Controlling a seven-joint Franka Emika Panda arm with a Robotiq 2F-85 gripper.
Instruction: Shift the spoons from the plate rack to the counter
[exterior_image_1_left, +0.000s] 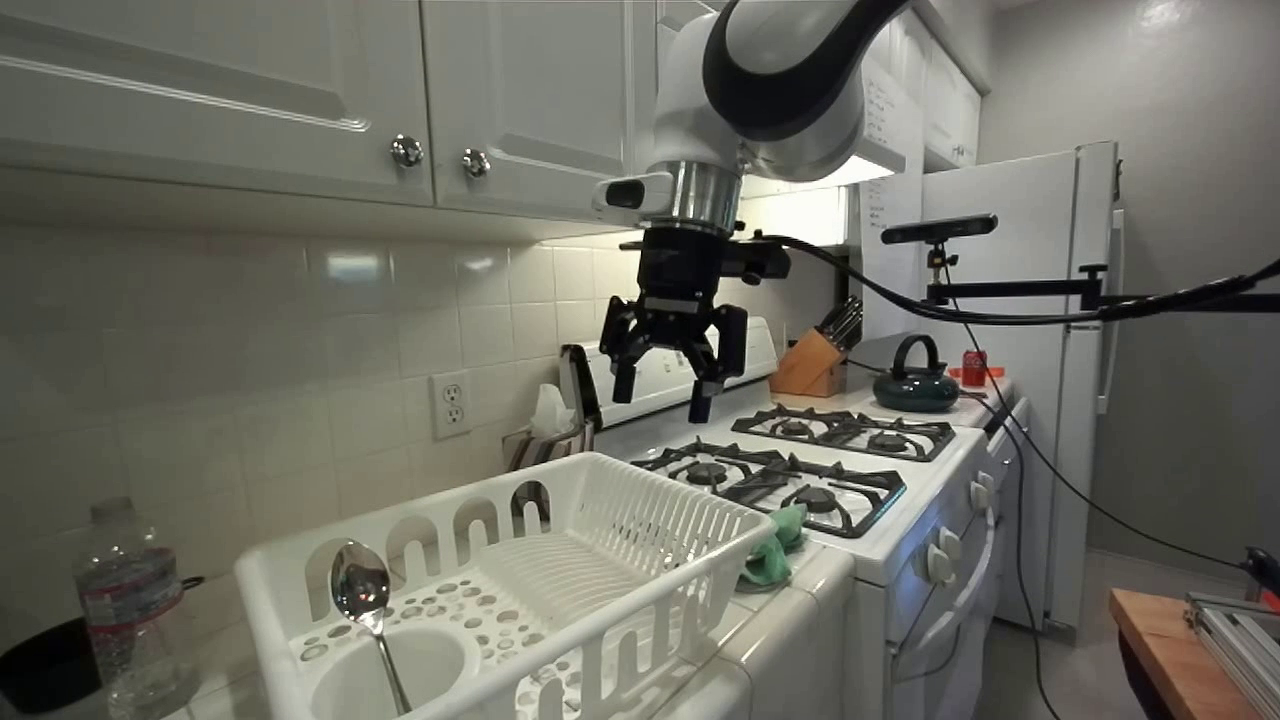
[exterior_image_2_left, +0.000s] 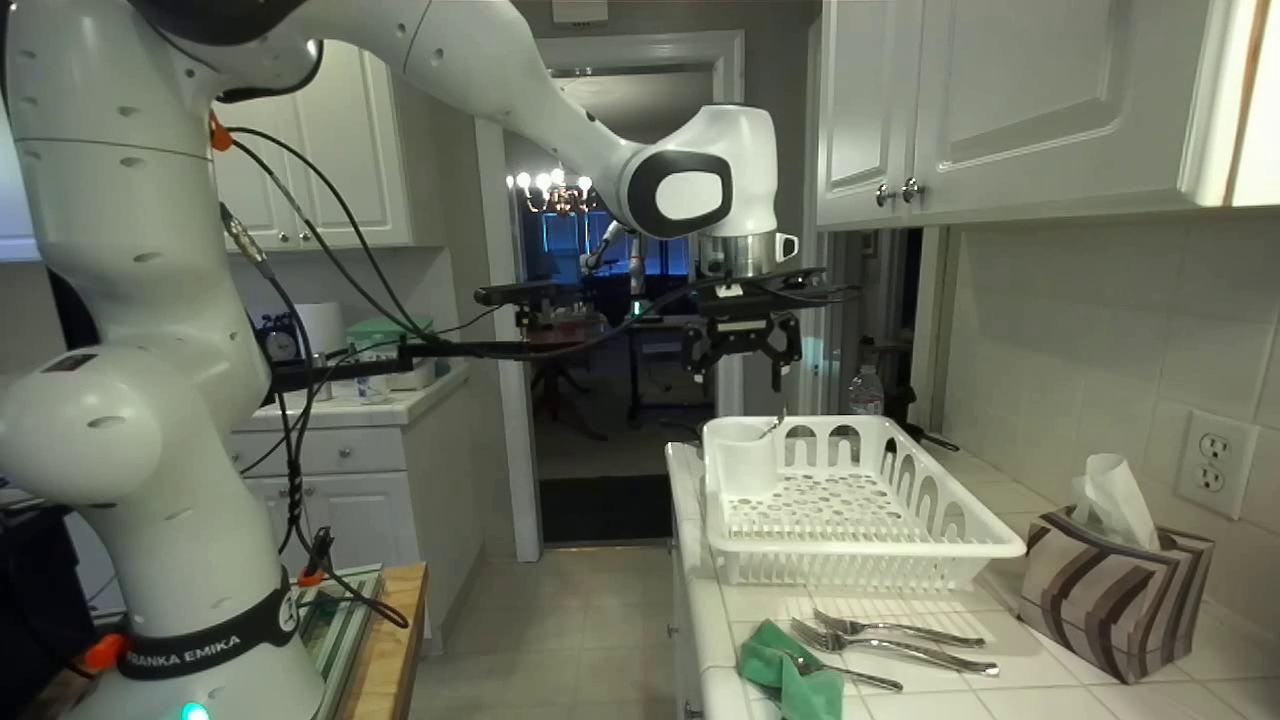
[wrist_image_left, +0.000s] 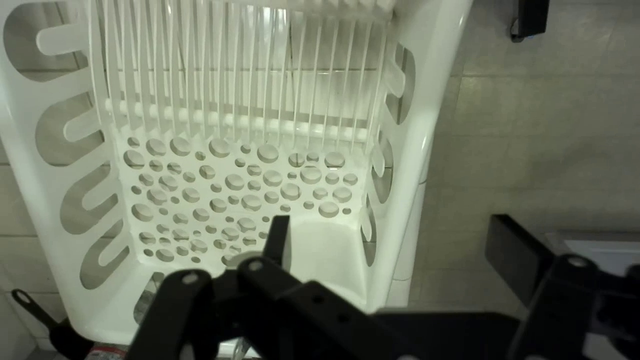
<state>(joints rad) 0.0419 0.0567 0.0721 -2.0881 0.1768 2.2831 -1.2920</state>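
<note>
A silver spoon (exterior_image_1_left: 360, 585) stands tilted in the round cup (exterior_image_2_left: 748, 465) of the white plate rack, bowl up. The rack's rim shows in both exterior views (exterior_image_1_left: 600, 620) (exterior_image_2_left: 860, 548) and the wrist view (wrist_image_left: 425, 145). Only a small bit of the spoon (exterior_image_2_left: 772, 426) shows above the cup in an exterior view. A second spoon cannot be made out. My gripper (exterior_image_1_left: 661, 392) is open and empty, well above the rack, in both exterior views (exterior_image_2_left: 737, 377). In the wrist view its jaws (wrist_image_left: 395, 240) straddle the rack's floor-side rim. The white tiled counter (exterior_image_2_left: 1050, 690) carries the rack.
Forks (exterior_image_2_left: 905, 648) and a green cloth (exterior_image_2_left: 795, 685) lie on the counter beside the rack. A tissue box (exterior_image_2_left: 1110, 595) stands near the wall. A stove (exterior_image_1_left: 880, 545) adjoins the counter. A water bottle (exterior_image_1_left: 135, 620) stands behind the rack's cup end. Cabinets (exterior_image_1_left: 540, 110) hang above.
</note>
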